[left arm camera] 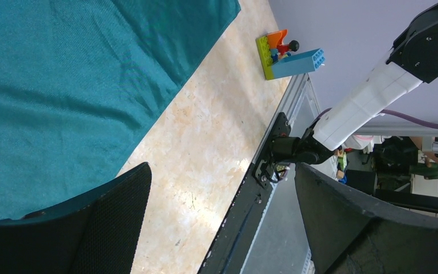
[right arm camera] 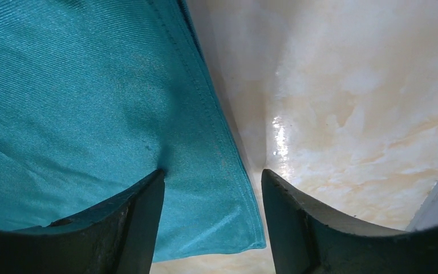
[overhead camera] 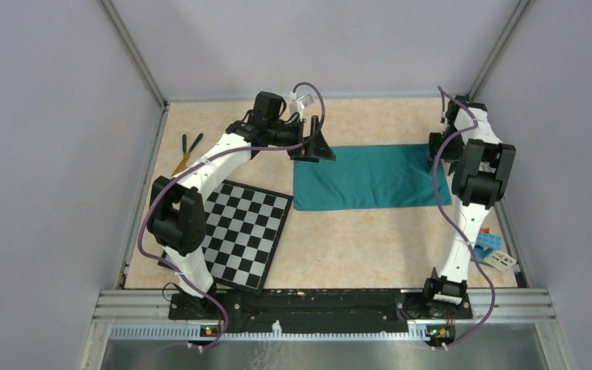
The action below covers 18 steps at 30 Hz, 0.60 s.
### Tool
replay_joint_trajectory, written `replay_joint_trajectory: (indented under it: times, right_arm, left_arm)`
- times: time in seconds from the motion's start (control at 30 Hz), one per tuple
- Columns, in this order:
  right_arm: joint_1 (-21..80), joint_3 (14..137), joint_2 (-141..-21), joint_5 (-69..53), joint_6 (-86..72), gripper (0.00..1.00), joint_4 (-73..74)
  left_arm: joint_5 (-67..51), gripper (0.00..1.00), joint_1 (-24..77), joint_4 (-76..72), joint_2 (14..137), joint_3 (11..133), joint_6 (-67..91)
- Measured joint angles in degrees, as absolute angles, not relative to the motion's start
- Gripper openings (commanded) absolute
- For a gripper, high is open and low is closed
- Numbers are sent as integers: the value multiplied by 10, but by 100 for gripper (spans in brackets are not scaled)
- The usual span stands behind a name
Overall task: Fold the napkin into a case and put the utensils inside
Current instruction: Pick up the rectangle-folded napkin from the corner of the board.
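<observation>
Two hands are poised at opposite ends of the napkin (overhead camera: 370, 177), a teal cloth laid flat as a wide oblong at the centre right of a pale marbled counter (overhead camera: 354, 247) and not yet shaped into a case. The right hand (right arm camera: 212, 177) is held fairly wide and low astride the cloth's right hem near a corner, with one finger (right arm camera: 131, 217) at the fabric and the other over bare counter; nothing is gripped. The left hand (left arm camera: 222, 188) is spread wide at the far-left corner and is also empty. If the right hand were closed from here, only a sliver of hem might be caught. The cloth could then slip free or be dragged askew, since its other end is not held. The utensils (overhead camera: 189, 150), two slim sticks, are seen well apart at the far left, beyond a checkerboard mat (overhead camera: 247, 231).
</observation>
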State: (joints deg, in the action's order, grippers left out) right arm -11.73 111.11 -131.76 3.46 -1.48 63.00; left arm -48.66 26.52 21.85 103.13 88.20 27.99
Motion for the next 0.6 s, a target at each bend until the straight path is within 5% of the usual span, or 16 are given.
replay_joint_trajectory:
  times: [0.37, 0.6]
  right_arm:
    - [-108, 1087, -1311, 29, -9, 57, 604]
    - [-108, 1057, -1295, 5, 10, 40, 573]
  left_arm:
    - [-487, 99, 262, 215, 1031, 880, 280]
    - [-487, 99, 262, 215, 1031, 880, 280]
